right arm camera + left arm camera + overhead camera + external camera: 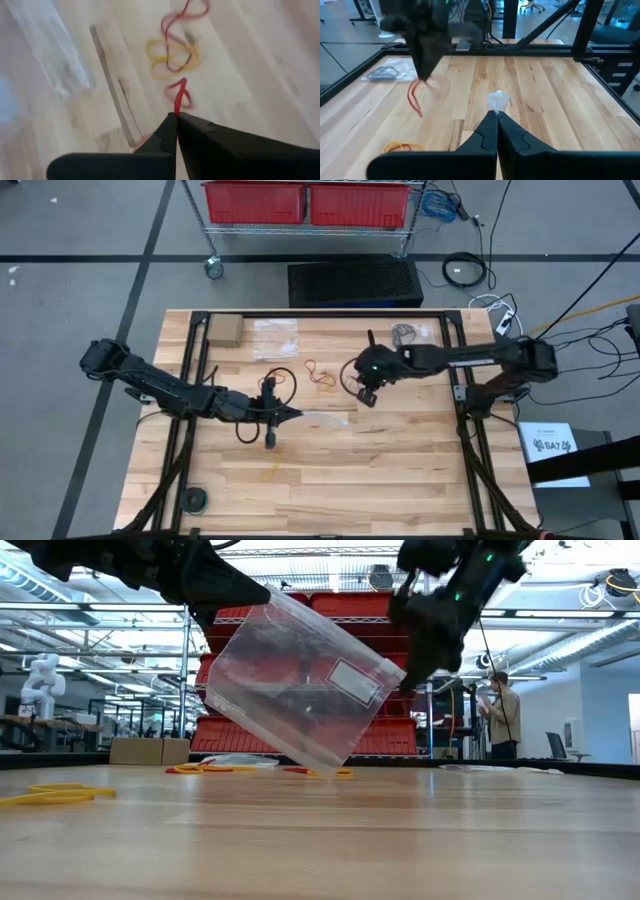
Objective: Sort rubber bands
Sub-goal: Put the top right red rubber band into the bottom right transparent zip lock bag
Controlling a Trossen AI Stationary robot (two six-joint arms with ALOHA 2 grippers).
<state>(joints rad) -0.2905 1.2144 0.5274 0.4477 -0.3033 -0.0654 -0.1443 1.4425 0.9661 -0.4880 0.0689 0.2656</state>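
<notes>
Above mid-table, the left gripper is clamped on a clear plastic bag held off the wood. Toward two o'clock, the right gripper pinches a red rubber band. Loose rubber bands lie at twelve o'clock.

A grey floor crossed by dark lines surrounds the wooden counter. Behind it stands a wire shelf cart on wheels holding red bins, with a black mat beside it. Black cables trail on the floor. A person stands under ceiling pipes.
</notes>
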